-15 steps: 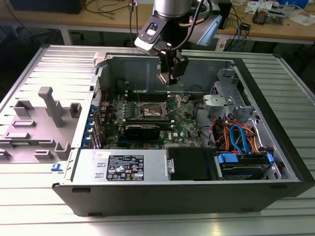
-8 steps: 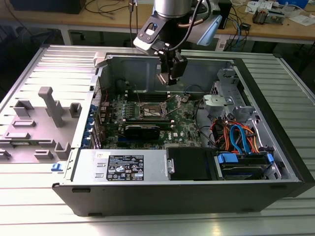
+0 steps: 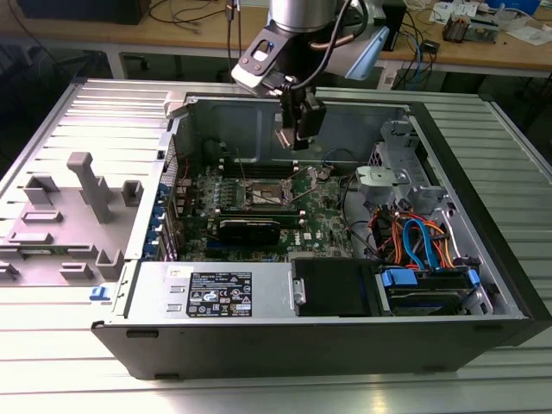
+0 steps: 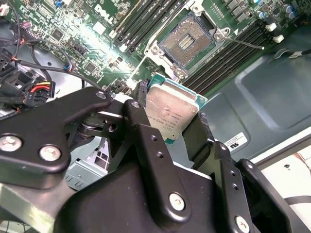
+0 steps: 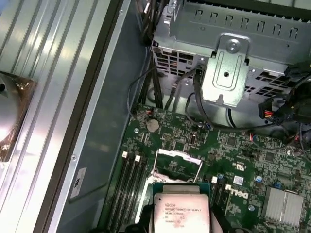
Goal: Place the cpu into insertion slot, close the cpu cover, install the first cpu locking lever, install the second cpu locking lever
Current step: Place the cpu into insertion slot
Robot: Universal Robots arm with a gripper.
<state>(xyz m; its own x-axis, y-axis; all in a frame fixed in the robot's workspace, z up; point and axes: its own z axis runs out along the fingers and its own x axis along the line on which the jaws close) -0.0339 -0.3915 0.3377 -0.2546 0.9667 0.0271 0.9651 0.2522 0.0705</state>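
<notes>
My gripper [image 3: 296, 138] hangs over the open computer case, above the green motherboard [image 3: 319, 216]. It is shut on the cpu [image 4: 171, 110], a flat square chip with a dull silver top, which its black fingers [image 4: 138, 111] pinch at two opposite edges. The cpu [image 5: 177, 213] also appears in the first wrist view, well above the board. The insertion slot [image 4: 187, 41] lies open below and beyond the chip, its dark centre bare inside a silvery rim. A thin silvery frame, seemingly the cpu cover [image 5: 178, 154], stands raised just past the chip. A thin lever rod [image 4: 245, 44] sticks out beside the slot.
Long black memory slots [image 4: 141, 19] flank the socket. A metal drive cage [image 5: 223, 73] and coloured cables [image 3: 414, 241] fill the exterior view's right side of the case. The power supply [image 3: 216, 293] sits at the front, and a black card [image 3: 250, 228] lies near the socket.
</notes>
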